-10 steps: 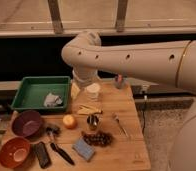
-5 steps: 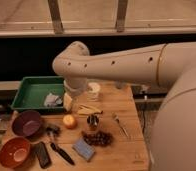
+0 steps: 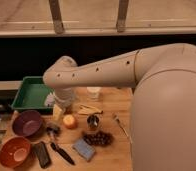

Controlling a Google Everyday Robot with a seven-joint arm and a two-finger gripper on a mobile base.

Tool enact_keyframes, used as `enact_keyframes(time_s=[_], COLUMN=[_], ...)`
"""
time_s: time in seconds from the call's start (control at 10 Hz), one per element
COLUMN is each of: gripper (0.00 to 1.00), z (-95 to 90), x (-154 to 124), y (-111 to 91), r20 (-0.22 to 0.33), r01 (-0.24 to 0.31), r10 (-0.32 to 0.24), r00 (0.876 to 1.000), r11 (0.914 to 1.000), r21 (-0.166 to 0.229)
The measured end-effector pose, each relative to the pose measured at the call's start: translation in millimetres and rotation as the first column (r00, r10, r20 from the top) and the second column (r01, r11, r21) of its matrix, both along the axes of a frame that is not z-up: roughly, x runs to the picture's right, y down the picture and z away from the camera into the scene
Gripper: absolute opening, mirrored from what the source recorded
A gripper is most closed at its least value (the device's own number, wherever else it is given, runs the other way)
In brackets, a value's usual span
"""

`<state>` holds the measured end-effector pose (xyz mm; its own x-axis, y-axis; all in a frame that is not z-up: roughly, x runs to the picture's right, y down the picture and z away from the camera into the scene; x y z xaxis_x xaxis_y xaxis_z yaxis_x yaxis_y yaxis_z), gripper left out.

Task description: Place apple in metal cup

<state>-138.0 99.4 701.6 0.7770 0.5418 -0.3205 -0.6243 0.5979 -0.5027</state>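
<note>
Item: apple. On the table, near centre, not yet in the cup.
Item: cup. Upright at the apple's 3 o'clock, near but apart; grapes lie at the cup's 6 o'clock.
Item: my gripper. Well above the table, off toward the apple's 10 o'clock, under my bent arm. I cannot tell how wide it stands, and it appears to hold nothing.
Step in hand, as I judge it: reaching to grasp the apple. I should centre over the fruit, close across its widest part and lift straight up. Then I carry it toward 3 o'clock, clearing the cup's rim, and release squarely above the mouth so it does not roll off.
</note>
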Motion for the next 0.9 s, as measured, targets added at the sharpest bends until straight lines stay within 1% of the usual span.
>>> enact_keyframes(time_s=[0.2,0.3,0.4,0.6,0.8,0.9], gripper=[0.8,0.8,0.8,0.8,0.8,0.8], z=[-0.6,-0.6,5.0,20.9,47.2,53.7], x=[-3,-3,-3,-9,-12,-13], y=[1,2,6,23,45,49], r20=[0.004,0.0,-0.005,0.009,0.029,0.037], r01=[0.006,0.01,0.016,0.022,0.03,0.032], r10=[-0.006,-0.01,-0.016,-0.022,-0.027,-0.027], r00=[1.0,1.0,1.0,1.0,0.999,0.999], r11=[1.0,0.9999,0.9996,0.998,0.993,0.991], r21=[0.0,-0.006,-0.023,-0.059,-0.114,-0.13])
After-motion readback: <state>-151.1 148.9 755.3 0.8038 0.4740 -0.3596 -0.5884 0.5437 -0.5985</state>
